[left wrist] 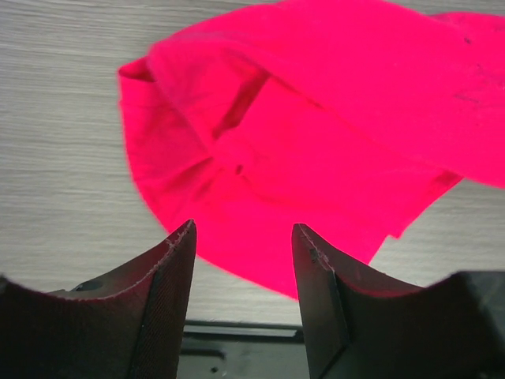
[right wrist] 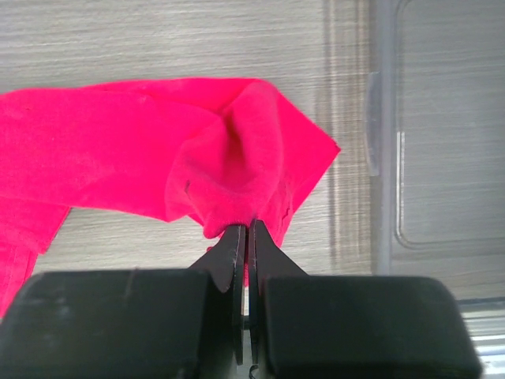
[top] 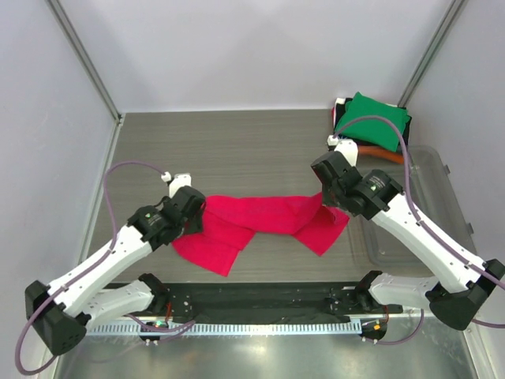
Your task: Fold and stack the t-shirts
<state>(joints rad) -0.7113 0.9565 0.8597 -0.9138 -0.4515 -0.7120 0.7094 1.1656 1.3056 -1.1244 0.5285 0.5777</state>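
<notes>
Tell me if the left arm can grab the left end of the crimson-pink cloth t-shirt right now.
Probably yes: the left tool is open, with the crimson-pink cloth t-shirt just ahead of its fingertips and nothing between them.

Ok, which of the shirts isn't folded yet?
The crimson-pink t-shirt, lying loose and rumpled across the middle of the table, its right end pinched in the right hand. The green t-shirt sits neatly folded in the far right corner.
</notes>
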